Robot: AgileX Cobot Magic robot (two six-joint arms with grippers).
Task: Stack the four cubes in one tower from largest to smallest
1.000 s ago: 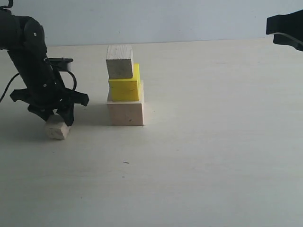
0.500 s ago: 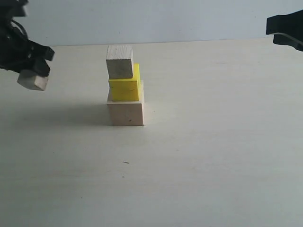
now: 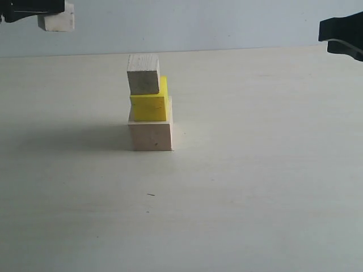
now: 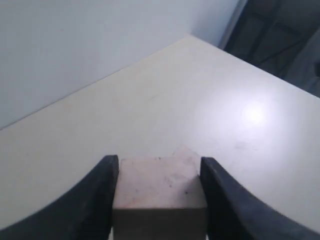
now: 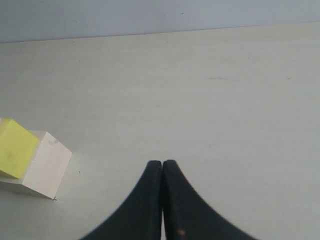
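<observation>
Lifted off the pale tabletop within the last second, the smallest pale wooden cube hung high at the far left, clamped between the jaws of the left gripper. Mid-table stood the unfinished tower: a large pale wooden cube, a bright yellow cube on it, and a smaller pale wooden cube on top, offset slightly leftward. The right gripper waited pressed shut and empty, well to the right. Only the final placement appeared to remain.

Pale tabletop, plain grey-blue wall behind, soft glare on surface
</observation>
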